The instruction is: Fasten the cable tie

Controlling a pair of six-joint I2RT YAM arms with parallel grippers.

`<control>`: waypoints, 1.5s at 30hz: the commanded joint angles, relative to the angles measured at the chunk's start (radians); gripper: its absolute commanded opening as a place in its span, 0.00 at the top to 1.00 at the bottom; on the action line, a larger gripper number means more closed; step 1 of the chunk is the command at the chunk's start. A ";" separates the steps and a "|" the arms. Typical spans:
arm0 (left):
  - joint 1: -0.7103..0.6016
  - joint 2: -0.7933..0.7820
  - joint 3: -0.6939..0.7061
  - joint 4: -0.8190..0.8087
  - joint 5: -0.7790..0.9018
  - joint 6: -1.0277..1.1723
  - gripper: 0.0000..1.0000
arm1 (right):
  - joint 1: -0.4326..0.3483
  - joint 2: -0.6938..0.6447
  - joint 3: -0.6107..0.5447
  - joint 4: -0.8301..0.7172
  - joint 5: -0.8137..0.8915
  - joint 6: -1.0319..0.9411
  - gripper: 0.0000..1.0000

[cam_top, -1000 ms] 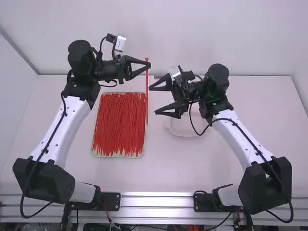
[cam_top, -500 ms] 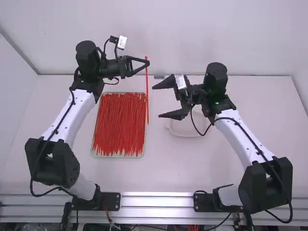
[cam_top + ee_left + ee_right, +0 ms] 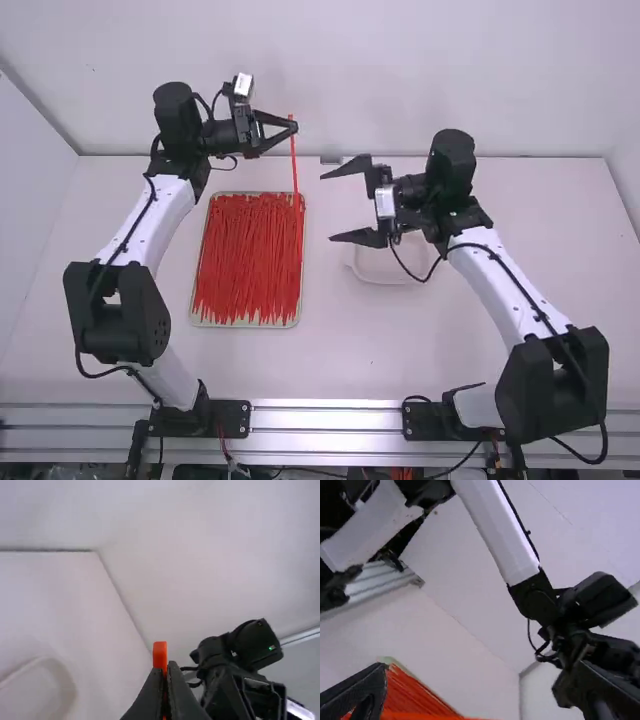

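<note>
- Left arm point(image 3: 140, 230): raised high over the table's point(image 3: 400, 340) far left, with the forearm level and pointing toward the middle.
- Left gripper point(image 3: 288, 126): claw pressed together, pinching the top of one red cable tie point(image 3: 294, 160). The tie hangs straight down in the air, its lower end seen against the middle of the tray's right edge.
- Right arm point(image 3: 500, 290): reaches up from its base and bends left at the wrist, which is held above the table.
- Right gripper point(image 3: 330, 206): claw spread wide and holding nothing, facing the hanging tie but well apart from it.
- Left wrist view: shows the tie's orange-red head point(image 3: 160, 654) standing just above the closed fingertips, a detail too small to make out from above. The right arm's black joint sits beyond it.
- Right wrist view: shows its own two fingers far apart, with the left arm's white link between them and red ties below.
- Count: two arms; one tie held; one tray; one pile of ties point(image 3: 250, 255) lying in the tray, too many to count; one shallow clear container point(image 3: 375, 277) beneath the right arm.
</note>
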 commanded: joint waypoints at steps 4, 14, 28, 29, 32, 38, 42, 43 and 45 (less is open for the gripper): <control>-0.006 -0.009 0.027 0.014 0.091 -0.245 0.98 | -0.009 0.002 0.022 0.002 -0.021 -0.270 0.02; -0.006 -0.009 0.014 0.022 0.048 -0.443 0.98 | 0.031 0.002 0.022 0.002 -0.021 -0.526 0.01; -0.006 -0.009 0.014 0.132 0.032 -0.632 0.98 | 0.090 0.002 0.022 0.003 -0.021 -0.603 0.01; -0.006 -0.009 0.014 0.129 0.032 -0.636 0.98 | 0.089 0.002 0.022 0.003 -0.021 -0.603 0.02; -0.006 -0.009 0.014 0.120 0.017 -0.638 0.98 | 0.090 0.002 0.022 0.002 -0.019 -0.633 0.01; -0.006 -0.009 0.014 0.069 -0.014 -0.638 0.98 | 0.090 0.002 0.022 0.002 -0.022 -0.678 0.14; -0.006 -0.009 0.014 0.059 -0.016 -0.637 0.98 | 0.090 0.002 0.022 0.003 -0.022 -0.686 0.37; -0.008 -0.009 0.014 0.058 -0.017 -0.637 0.98 | 0.091 0.002 0.022 0.002 -0.022 -0.689 0.41; -0.021 -0.009 0.014 0.058 -0.018 -0.628 0.98 | 0.101 0.002 0.022 0.002 -0.020 -0.701 0.44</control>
